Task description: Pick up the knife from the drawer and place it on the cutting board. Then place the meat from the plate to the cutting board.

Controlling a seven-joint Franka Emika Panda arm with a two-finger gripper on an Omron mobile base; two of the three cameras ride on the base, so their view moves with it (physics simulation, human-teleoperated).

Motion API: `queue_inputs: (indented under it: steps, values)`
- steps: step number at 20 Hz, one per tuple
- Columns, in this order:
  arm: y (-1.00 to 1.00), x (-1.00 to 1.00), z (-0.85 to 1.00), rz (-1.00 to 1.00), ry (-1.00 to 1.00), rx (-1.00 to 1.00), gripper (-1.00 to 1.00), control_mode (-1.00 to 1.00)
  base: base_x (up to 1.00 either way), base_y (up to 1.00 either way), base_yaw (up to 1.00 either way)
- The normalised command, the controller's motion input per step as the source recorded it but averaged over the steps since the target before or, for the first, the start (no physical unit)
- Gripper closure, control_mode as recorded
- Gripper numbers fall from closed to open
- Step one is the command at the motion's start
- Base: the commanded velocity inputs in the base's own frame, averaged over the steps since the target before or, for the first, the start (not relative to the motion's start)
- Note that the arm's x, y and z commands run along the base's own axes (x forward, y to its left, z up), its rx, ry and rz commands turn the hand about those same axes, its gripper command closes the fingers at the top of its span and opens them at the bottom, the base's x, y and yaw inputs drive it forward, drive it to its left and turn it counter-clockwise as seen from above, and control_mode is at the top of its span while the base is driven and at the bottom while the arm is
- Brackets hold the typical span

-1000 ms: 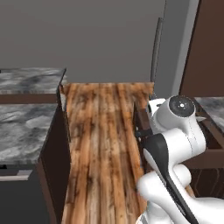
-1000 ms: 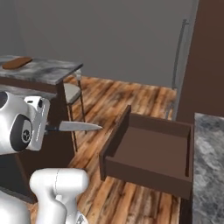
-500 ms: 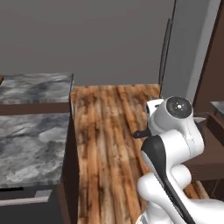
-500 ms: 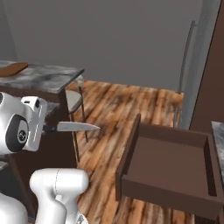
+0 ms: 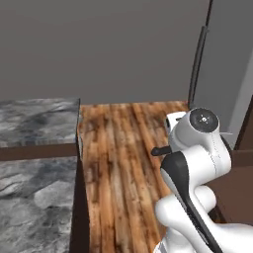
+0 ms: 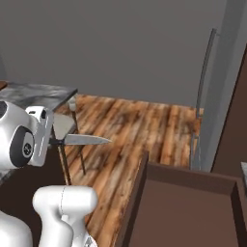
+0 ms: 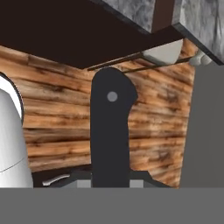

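Currently:
gripper [image 7: 110, 183]: fingers clamped on knife [image 6: 82, 140] handle, blade level
drawer [image 6: 188, 207]: pulled open, well below-right of knife
floor [image 5: 123, 163]: wood planks

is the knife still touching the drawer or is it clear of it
Apart. The right base view shows the knife sticking out level from the gripper, with wooden floor between its tip and the open drawer.

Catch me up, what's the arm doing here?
The gripper is shut on the knife, carrying it in the air with the blade roughly level above the wooden floor. The black handle fills the middle of the hand view. The drawer stands pulled open and looks empty in the part that shows, so the knife is out but not yet set down anywhere.
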Motion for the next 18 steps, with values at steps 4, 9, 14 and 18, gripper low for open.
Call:
queue_inputs:
  steps: [4, 9, 14, 18]
  values:
    - [0.00, 0.00, 0.00, 0.00, 0.00, 0.00, 1.00, 1.00, 0.74, 0.19, -0.07]
    - [0.00, 0.00, 0.00, 0.00, 0.00, 0.00, 1.00, 1.00, 0.92, 0.31, -0.08]
    - [0.00, 0.00, 0.00, 0.00, 0.00, 0.00, 1.00, 1.00, 1.00, 0.89, -0.15]
    - [0.00, 0.00, 0.00, 0.00, 0.00, 0.00, 1.00, 1.00, 1.00, 0.36, -0.10]
